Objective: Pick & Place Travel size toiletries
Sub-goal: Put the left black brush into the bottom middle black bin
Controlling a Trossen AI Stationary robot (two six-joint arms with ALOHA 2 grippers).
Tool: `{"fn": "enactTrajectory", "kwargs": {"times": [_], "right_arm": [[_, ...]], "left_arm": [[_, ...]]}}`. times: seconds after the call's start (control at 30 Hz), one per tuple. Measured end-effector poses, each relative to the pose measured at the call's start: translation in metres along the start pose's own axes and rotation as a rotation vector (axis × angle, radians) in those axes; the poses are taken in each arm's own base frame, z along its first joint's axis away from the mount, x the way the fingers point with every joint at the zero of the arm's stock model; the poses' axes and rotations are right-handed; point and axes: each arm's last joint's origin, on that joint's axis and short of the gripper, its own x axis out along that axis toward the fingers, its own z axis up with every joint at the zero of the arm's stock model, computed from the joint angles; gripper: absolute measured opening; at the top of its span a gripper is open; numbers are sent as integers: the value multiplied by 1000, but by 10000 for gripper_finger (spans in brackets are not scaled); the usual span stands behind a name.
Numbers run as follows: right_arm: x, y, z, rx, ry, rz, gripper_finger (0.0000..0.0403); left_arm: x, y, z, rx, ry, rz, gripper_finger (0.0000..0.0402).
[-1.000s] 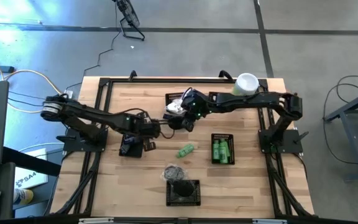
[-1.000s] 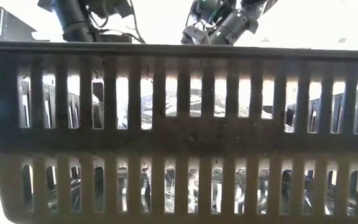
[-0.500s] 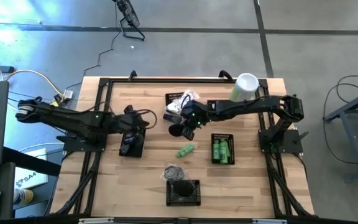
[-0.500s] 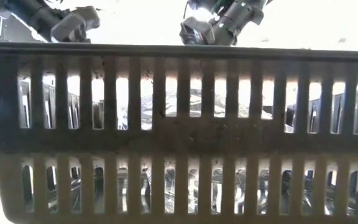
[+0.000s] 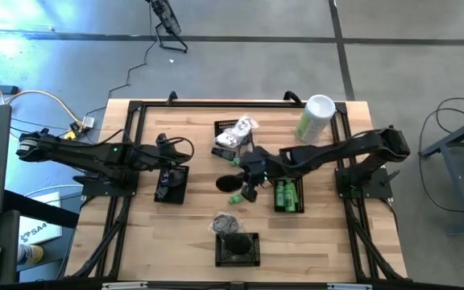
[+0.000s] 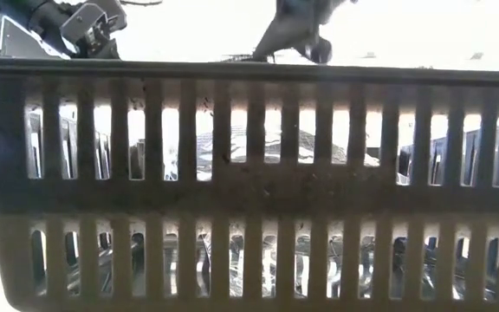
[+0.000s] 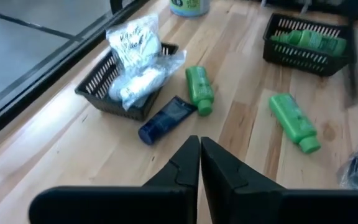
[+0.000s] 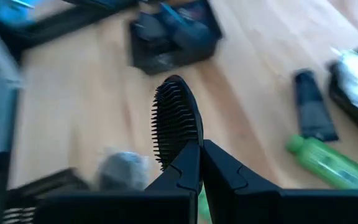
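My right gripper hangs over the table's middle, shut on a small black oval brush. Below it lie a green bottle and a dark tube. White crinkly packets fill the far basket, with a second green bottle lying beside it. More green bottles fill the right basket. My left gripper is shut on nothing and is drawn back over the left basket. My right gripper pinches the brush's narrow end between its two fingers. The fingers slant down from the table's right side and lie along the brush. The oval bristled head sticks out past the fingertips, lifted clear of the table.
A tall pale-green canister stands at the far right. A black basket with dark pieces sits by the near edge and fills the low view. A crinkly clump lies just beyond that basket. Black frame rails run along both table sides.
My right gripper has carried the brush from beside the far basket toward the near edge, staying shut. My left gripper has drawn back toward the table's left edge, risen and tipped up more level, still shut.
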Motion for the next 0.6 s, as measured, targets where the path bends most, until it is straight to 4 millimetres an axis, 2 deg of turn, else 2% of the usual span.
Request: {"fn": "enactTrajectory", "kwargs": {"times": [0.3,0.6], "right_arm": [[-20,54,-23,-99,-3,146,3],[-30,95,-54,-210,36,242,3]], "left_arm": [[3,-1,-2,8,24,-9,10],[3,-1,-2,-2,24,-9,10]]}}
